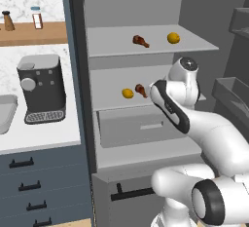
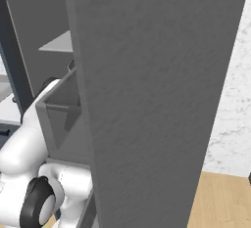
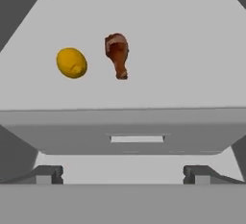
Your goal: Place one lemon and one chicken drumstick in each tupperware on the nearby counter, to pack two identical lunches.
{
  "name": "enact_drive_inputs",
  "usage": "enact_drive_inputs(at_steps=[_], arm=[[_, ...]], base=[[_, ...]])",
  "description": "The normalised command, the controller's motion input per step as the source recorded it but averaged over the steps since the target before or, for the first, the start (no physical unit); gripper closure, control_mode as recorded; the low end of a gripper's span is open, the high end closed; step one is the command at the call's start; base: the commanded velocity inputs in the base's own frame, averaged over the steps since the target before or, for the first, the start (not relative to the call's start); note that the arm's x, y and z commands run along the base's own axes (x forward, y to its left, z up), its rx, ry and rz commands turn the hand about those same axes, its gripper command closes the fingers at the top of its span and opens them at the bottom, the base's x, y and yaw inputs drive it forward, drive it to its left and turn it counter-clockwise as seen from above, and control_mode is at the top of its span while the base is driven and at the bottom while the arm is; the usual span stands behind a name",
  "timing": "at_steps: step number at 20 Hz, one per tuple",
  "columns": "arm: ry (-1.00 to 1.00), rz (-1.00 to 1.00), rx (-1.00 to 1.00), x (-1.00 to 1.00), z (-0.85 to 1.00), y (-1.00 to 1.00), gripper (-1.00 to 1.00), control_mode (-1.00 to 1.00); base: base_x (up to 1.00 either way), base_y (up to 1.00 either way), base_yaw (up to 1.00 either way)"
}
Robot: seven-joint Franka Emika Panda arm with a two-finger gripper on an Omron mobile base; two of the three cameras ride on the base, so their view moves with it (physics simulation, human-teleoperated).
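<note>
In the hand view my gripper [image 3: 124,175] is open, its two dark fingertips [image 3: 48,174] wide apart with nothing between them. It faces a grey shelf where a lemon [image 3: 72,63] lies to the left of a chicken drumstick [image 3: 117,54], both well ahead of the tips. The left base view shows that same lemon [image 1: 127,93] and drumstick [image 1: 141,90] on the lower shelf, just left of my wrist. A second drumstick [image 1: 140,41] and lemon [image 1: 173,38] lie on the upper shelf. A grey tupperware [image 1: 5,114] shows partly at the left edge of the white counter [image 1: 48,136].
A black coffee machine [image 1: 41,88] stands on the counter beside the open fridge. A closed grey drawer [image 1: 136,126] sits under the lower shelf. The open grey door [image 2: 152,100] blocks most of the right base view. Bottles [image 1: 37,17] stand on a wooden wall shelf.
</note>
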Motion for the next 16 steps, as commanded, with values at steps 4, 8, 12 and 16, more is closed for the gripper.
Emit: enact_drive_inputs(at_steps=[4, 8, 12, 16], arm=[[-0.01, 0.03, -0.03, 0.09, -0.18, 0.00, -1.00, -1.00], [-0.05, 0.12, -0.03, 0.33, 0.00, 0.02, -1.00, -1.00], [-0.03, 0.15, -0.04, 0.38, -0.03, 0.11, -1.00, -1.00], [0.00, 0.09, -0.02, 0.33, -0.01, 0.00, -1.00, -1.00]], base=[[0.00, 0.00, 0.00], [0.00, 0.00, 0.00], [0.00, 0.00, 0.00], [0.00, 0.00, 0.00]])
